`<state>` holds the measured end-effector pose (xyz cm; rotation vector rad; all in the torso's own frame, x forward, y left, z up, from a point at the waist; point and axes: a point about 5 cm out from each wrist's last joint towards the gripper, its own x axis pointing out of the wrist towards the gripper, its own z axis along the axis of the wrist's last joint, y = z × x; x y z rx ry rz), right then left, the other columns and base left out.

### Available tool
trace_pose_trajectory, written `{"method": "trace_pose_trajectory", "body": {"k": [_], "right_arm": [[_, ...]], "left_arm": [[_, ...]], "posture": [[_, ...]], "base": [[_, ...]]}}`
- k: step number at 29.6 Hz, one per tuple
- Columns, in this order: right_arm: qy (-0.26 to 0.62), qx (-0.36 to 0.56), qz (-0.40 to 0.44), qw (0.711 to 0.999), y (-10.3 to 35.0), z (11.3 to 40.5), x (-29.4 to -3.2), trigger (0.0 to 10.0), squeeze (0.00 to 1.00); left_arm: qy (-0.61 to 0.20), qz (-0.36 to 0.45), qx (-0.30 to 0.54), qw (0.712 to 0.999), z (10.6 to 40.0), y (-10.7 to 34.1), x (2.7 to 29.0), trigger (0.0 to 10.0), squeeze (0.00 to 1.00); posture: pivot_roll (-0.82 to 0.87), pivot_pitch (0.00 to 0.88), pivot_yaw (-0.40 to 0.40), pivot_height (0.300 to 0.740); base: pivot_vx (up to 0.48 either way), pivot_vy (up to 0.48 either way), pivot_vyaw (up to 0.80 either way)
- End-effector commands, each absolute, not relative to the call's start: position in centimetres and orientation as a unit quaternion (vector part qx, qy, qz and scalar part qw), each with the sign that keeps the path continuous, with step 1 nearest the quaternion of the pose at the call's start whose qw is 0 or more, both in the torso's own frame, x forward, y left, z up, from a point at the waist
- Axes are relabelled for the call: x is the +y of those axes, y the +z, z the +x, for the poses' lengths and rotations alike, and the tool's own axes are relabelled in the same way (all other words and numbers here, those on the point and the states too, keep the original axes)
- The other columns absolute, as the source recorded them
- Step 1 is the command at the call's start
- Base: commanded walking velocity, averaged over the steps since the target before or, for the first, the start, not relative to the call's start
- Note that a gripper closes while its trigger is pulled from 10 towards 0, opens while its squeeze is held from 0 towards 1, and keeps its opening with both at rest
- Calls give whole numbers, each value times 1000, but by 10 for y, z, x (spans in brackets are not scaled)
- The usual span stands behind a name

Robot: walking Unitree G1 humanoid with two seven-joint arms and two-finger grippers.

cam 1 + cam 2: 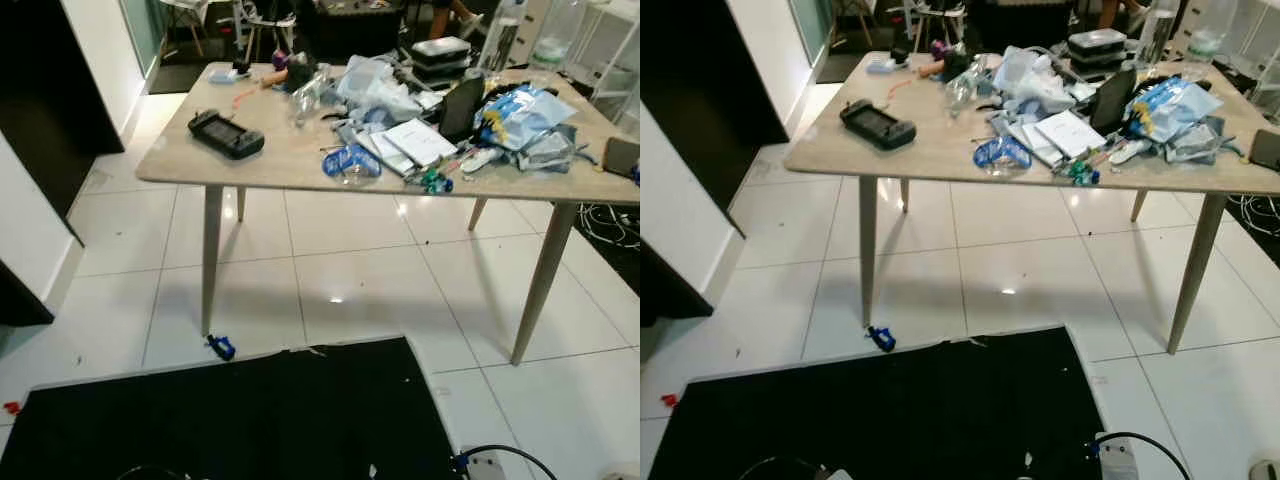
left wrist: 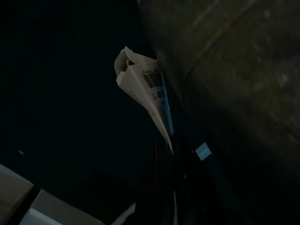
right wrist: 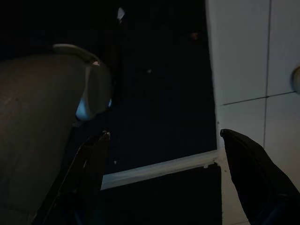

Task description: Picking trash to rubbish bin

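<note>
In the left wrist view my left gripper [image 2: 172,140] is shut on a crumpled white paper scrap [image 2: 145,89] with a printed barcode, which sticks out past the dark fingers [image 2: 161,187]. My right gripper [image 3: 165,134] stands open with nothing between its fingertips, hanging over a black floor mat [image 3: 159,84] and white tiles. Ahead stands a wooden table [image 1: 200,160] carrying loose litter: a blue plastic wrapper [image 1: 350,162], clear plastic bags [image 1: 375,88] and blue-white packets [image 1: 520,115].
A black handheld console [image 1: 226,134], papers [image 1: 418,140] and a dark tablet [image 1: 462,105] share the table. On the tiled floor lie a small blue object [image 1: 221,347] by the table leg, the black mat [image 1: 260,420], a cable [image 1: 500,455] and a white power strip [image 1: 40,90].
</note>
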<state>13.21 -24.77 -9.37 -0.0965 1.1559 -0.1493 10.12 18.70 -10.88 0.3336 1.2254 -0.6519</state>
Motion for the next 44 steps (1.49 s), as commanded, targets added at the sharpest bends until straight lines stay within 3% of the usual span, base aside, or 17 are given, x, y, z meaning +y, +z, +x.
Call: {"method": "trace_pose_trajectory", "body": {"k": [1, 14, 22, 30, 40, 44], "right_arm": [[-72, 550, -56, 830, -93, 131, -251, 10000, 0], [-86, 565, -66, 818, -93, 110, -270, 10000, 0], [-64, 569, -59, 817, -102, 107, -244, 10000, 0], [-45, 571, -68, 817, -104, 111, -234, 10000, 0], [-37, 566, -89, 819, -101, 118, -238, 10000, 0], [-37, 564, -96, 819, -99, 120, -242, 10000, 0]], "left_arm": [[-312, 148, 557, 756, 99, -110, 180, 10000, 0], [-307, 155, 560, 754, 97, -110, 184, 10000, 0], [-305, 161, 559, 754, 98, -108, 193, 10000, 0], [-285, 177, 557, 760, 101, -106, 205, 10000, 0], [-110, 121, 532, 831, 106, -104, 220, 10000, 0], [48, 5, 494, 868, 103, -104, 220, 10000, 0]], "posture": [[-38, 79, 35, 740], [-28, 82, 37, 740], [-16, 87, 40, 740], [-14, 88, 48, 740], [-17, 87, 38, 740], [-18, 102, 29, 740]], "base": [[0, 0, 0], [0, 0, -755], [0, 0, -788], [0, 0, -788], [0, 0, -788], [0, 0, -788]]}}
